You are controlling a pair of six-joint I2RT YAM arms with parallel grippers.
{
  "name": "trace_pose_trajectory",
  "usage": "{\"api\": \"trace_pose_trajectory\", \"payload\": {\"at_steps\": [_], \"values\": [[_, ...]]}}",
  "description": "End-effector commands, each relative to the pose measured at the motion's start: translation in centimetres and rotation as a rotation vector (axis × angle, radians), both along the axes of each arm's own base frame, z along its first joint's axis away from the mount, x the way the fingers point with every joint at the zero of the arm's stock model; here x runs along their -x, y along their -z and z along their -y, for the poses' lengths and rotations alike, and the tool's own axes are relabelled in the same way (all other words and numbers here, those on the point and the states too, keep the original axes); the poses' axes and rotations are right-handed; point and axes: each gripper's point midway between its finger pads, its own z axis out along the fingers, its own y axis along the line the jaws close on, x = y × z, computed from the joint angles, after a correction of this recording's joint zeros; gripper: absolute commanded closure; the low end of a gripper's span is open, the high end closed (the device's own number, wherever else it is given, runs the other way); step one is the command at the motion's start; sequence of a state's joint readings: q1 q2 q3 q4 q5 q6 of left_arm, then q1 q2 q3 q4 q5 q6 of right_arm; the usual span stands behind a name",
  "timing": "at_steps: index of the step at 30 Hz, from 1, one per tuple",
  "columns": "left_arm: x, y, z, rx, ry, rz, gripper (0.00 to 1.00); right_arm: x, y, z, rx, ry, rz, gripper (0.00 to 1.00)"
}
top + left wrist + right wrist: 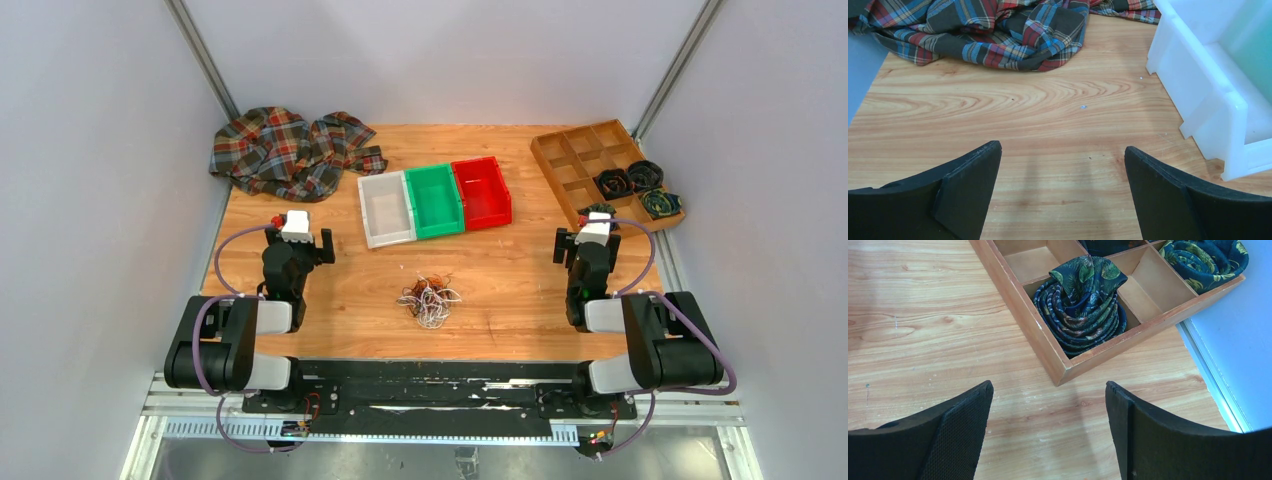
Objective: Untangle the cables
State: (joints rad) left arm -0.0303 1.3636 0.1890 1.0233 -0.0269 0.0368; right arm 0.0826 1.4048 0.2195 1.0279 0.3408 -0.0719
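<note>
Two released, empty: left gripper (pixel 1062 146), right gripper (pixel 1048 382) | cables (pixel 430 298) bunched between them

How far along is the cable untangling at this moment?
Done: nothing visible; the cables lie in one knotted bunch. In hand: nothing; the left gripper and the right gripper are open, empty and well apart from the bunch. Left: the whole untangling, starting with reaching the bunch.

The left gripper (pixel 1062 148) hovers over the wooden table (pixel 1048 105), its jaws far apart. A plaid cloth (pixel 993 30) lies ahead, and a white bin (pixel 1198 75) is at the right.
</note>
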Motion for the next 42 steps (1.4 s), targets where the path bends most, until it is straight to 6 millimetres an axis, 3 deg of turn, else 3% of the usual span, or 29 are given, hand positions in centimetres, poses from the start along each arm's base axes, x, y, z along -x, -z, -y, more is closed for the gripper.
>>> {"api": "trace_pose_trajectory", "payload": {"at_steps": [1,9,12,16,19,21,24,26,29,30,33,35,42], "values": [[-0.5,-1.2,0.0,-0.005,-0.006,0.047,0.02,0.0,-0.1,0.1,-0.001,0.002,0.017,0.18],[-0.5,-1.3,0.0,-0.010,-0.003,0.050,0.02,0.1,0.0,0.2,-0.018,-0.003,0.019,0.18],[-1.0,-2.0,0.0,-0.011,0.000,0.032,0.02,0.0,-1.0,0.5,-0.021,0.012,0.044,0.18],[-2.2,-3.5,-0.2,-0.058,0.007,-0.123,0.02,0.2,-2.1,0.3,-0.101,0.091,-0.142,0.18],[-2.0,-4.0,0.1,-0.120,0.066,-0.271,0.02,0.1,-4.0,-1.6,-0.220,0.055,-0.212,0.17],[-0.6,-3.6,1.7,-0.137,0.191,-0.395,0.02,0.1,-6.4,-3.5,-0.315,-0.021,-0.158,0.17],[1.3,-4.2,4.0,-0.119,0.362,-0.503,0.02,0.1,-10.7,-8.5,-0.446,-0.301,-0.031,0.17],[2.3,-5.0,6.0,-0.084,0.484,-0.529,0.02,0.9,-12.2,-9.6,-0.604,-0.300,0.041,0.17],[4.4,-5.8,9.2,-0.011,0.693,-0.537,0.02,2.5,-11.1,-8.8,-0.800,-0.147,0.060,0.17],[4.9,-6.1,10.2,0.015,0.740,-0.528,0.02,2.8,-10.9,-9.3,-0.803,-0.185,0.056,0.16],[6.3,-6.2,12.7,0.038,0.842,-0.532,0.02,3.9,-11.4,-12.6,-0.710,-0.351,-0.073,0.16],[7.4,-5.8,14.5,0.035,0.902,-0.551,0.02,5.5,-9.9,-14.4,-0.612,-0.364,-0.221,0.16],[10.9,-2.7,19.8,-0.022,1.070,-0.622,0.00,10.7,-8.6,-21.6,-0.498,-0.583,-0.385,0.16]]}}
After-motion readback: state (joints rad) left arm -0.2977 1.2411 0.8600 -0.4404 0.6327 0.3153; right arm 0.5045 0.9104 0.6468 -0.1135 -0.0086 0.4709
